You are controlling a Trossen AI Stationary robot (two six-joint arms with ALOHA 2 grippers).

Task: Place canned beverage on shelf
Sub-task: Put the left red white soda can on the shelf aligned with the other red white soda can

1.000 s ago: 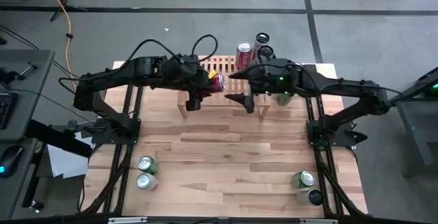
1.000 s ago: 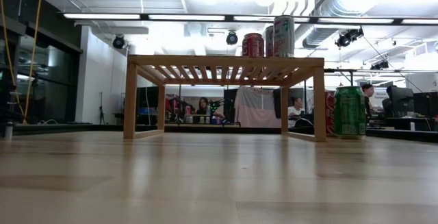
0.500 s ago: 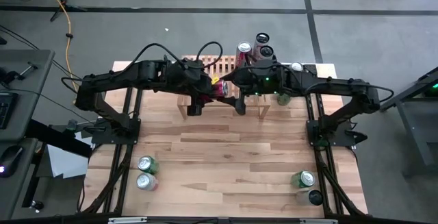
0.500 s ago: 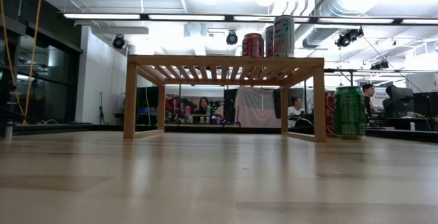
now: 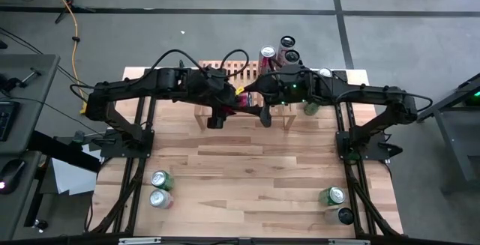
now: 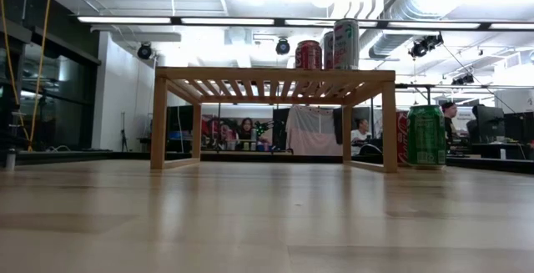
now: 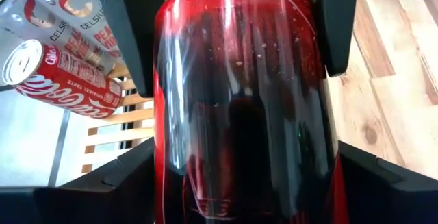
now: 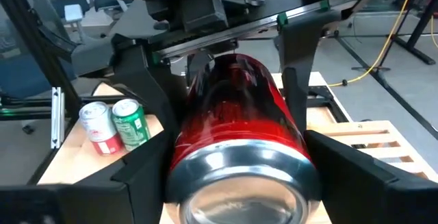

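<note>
A: What've we got w/ the red can [image 7: 239,107]?
B: We see it lying on its side in mid-air over the shelf [image 5: 240,76], at the back of the desk [image 5: 247,170]. Both arms meet there. In the high view only a sliver of the red can shows betw. the two tools.

A: Left tool [image 5: 225,99]?
B: Opening around the red can, letting it go. Left wrist view: can fills the gap, a dark finger [image 7: 137,32] on each side of its body.

A: Right tool [image 5: 255,99]?
B: Fingers [image 8: 301,46] apart, one on either side of the same can, close to it. We see the can's silver end facing that wrist cam. The pads have stopped against it, so we log it as holding the can.

A: Anything on the shelf already?
B: Yes, a coke can [image 6: 308,54] and a taller white can [image 6: 346,43] upright near the shelf's right end in the low view; a third can is half hidden betw. them there. A dark-topped can [image 5: 291,55] shows beside those in the high view.

A: Rest of the desk?
B: Green can [image 6: 425,135] upright on the desk just right of the shelf leg. Near-left corner: two cans [image 5: 160,188] side by side, one green, one w/ red. Near-right corner: a green can and a dark one [image 5: 336,205].

A: Background?
B: People [image 6: 360,131] seated far behind, seen under the shelf.
</note>
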